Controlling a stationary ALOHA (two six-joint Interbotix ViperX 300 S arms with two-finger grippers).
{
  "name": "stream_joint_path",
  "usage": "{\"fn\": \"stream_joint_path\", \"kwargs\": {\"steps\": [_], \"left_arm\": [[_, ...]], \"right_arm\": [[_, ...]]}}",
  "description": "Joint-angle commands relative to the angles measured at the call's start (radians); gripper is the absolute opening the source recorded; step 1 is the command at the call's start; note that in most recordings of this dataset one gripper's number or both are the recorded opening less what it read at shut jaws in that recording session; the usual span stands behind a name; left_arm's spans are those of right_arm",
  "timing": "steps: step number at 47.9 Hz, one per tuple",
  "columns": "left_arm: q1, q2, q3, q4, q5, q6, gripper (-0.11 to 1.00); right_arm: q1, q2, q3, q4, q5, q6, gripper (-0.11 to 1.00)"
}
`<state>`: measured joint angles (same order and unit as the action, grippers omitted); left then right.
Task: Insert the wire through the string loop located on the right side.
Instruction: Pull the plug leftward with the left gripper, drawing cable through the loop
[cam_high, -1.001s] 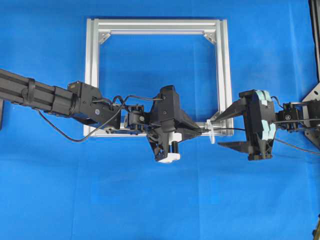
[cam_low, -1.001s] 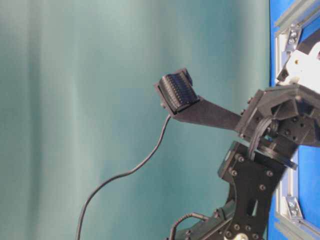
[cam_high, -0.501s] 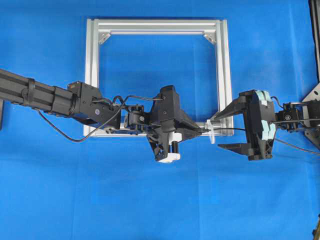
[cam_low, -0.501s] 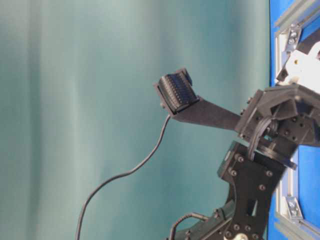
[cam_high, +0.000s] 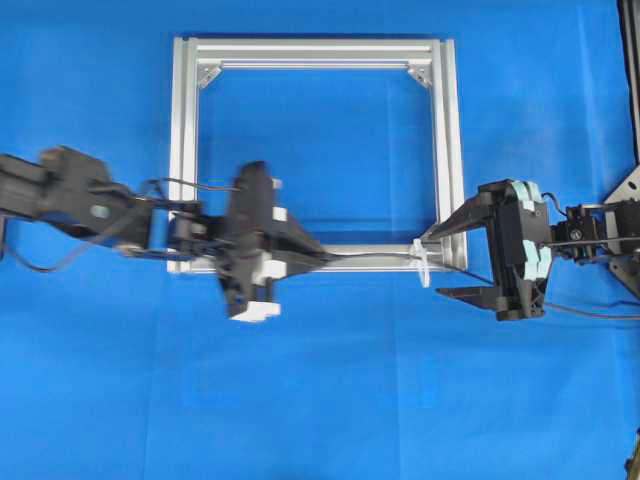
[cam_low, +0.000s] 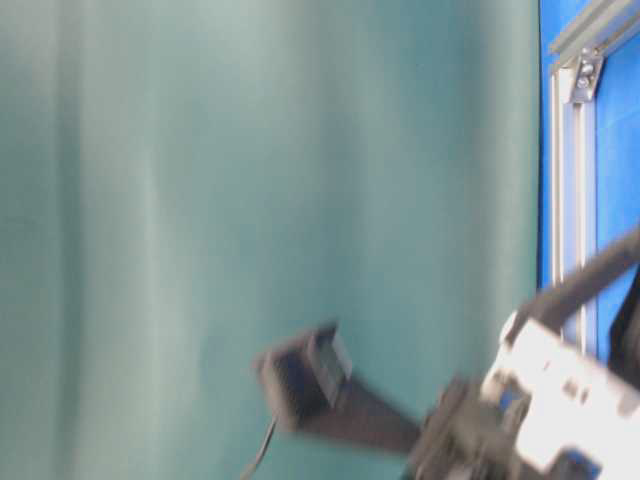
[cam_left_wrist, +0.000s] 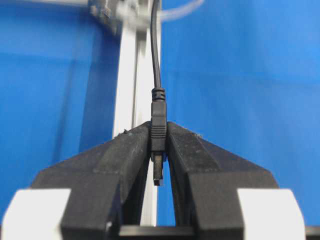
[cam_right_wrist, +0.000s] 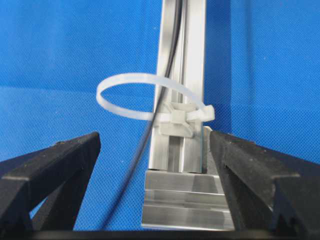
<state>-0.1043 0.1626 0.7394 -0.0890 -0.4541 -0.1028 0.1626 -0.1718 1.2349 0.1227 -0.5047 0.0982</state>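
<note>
We record: left gripper (cam_left_wrist: 159, 150) clamped on thin black wire's (cam_left_wrist: 155, 65) plug; wire passes through white translucent string loop (cam_right_wrist: 150, 97); right gripper (cam_right_wrist: 155, 150) wide open, empty.

The wire (cam_right_wrist: 167, 85) threads the string loop (cam_right_wrist: 145, 95), crossing the gap between the right claw's (cam_right_wrist: 155, 165) spread fingers.

No readable text anywhere

No lettering, label, brand, number or sign can be read in any view: none on the silver frame (cam_high: 447, 150), the black arms, the blue surface (cam_high: 330, 400) or the teal backdrop (cam_low: 250, 200). The table-level view is too blurred for any small print to be made out.
</note>
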Motion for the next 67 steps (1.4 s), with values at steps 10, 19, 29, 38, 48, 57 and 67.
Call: {"fn": "stream_joint_path", "kwargs": {"steps": [10,19,29,38,48,57,67], "left_arm": [[-0.020,-0.227,0.238,0.003,-0.025,-0.008,0.08],[-0.044,-0.337,0.373,0.003,-0.020,0.003,0.08],[-0.046,-0.430,0.480,0.003,-0.018,0.005,0.08],[-0.046,-0.456,0.515,0.003,0.028,0.015,0.08],[-0.046,-0.457,0.514,0.003,0.086,0.015,0.08],[-0.046,-0.457,0.514,0.003,0.092,0.005,0.08],[-0.046,-0.460,0.515,0.003,0.094,0.003,0.15]], "right_arm": [[0.002,-0.008,-0.014,-0.002,-0.005,-0.003,0.92],[0.002,-0.009,-0.015,-0.002,-0.005,-0.003,0.92],[0.003,-0.009,-0.018,-0.002,-0.005,-0.003,0.92],[0.003,-0.009,-0.023,-0.002,-0.002,-0.003,0.92],[0.003,-0.009,-0.028,-0.002,-0.002,-0.003,0.92],[0.003,-0.008,-0.029,-0.002,0.000,-0.002,0.92],[0.005,-0.009,-0.038,-0.002,0.009,-0.002,0.92]]}}
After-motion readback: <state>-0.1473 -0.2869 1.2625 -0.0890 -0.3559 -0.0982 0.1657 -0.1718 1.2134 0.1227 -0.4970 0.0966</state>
